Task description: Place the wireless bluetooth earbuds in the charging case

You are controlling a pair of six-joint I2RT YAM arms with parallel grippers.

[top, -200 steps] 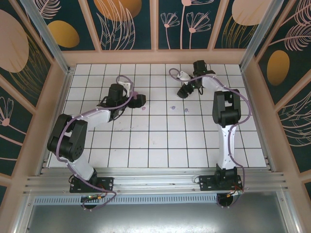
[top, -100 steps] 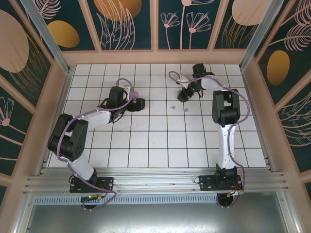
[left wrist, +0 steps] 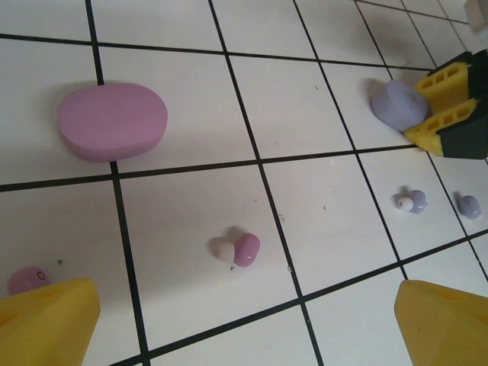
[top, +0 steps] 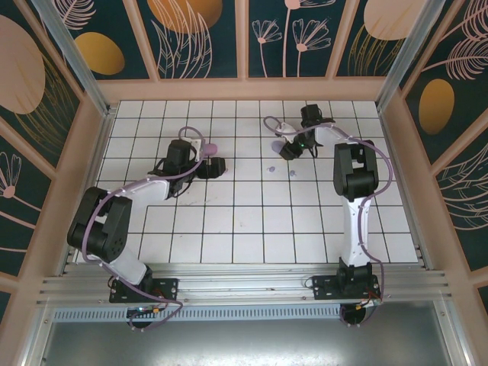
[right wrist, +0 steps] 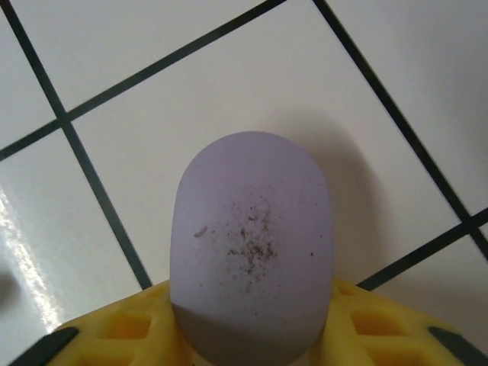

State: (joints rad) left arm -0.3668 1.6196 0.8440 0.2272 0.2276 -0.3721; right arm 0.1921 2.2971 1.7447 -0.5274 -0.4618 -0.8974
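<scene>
Clamping the lavender case (right wrist: pixel 252 244), right end effector (left wrist: pixel 436 103) has bare tiles (right wrist: pixel 229 76) around (left end effector (left wrist: pixel 244 320) spread wide).

The left arm (top: pixel 145 185) and right arm (top: pixel 352 229) have white links, bulky black joints and trailing lavender cables; the gripper fingers (left wrist: pixel 47 324) are yellow.
</scene>
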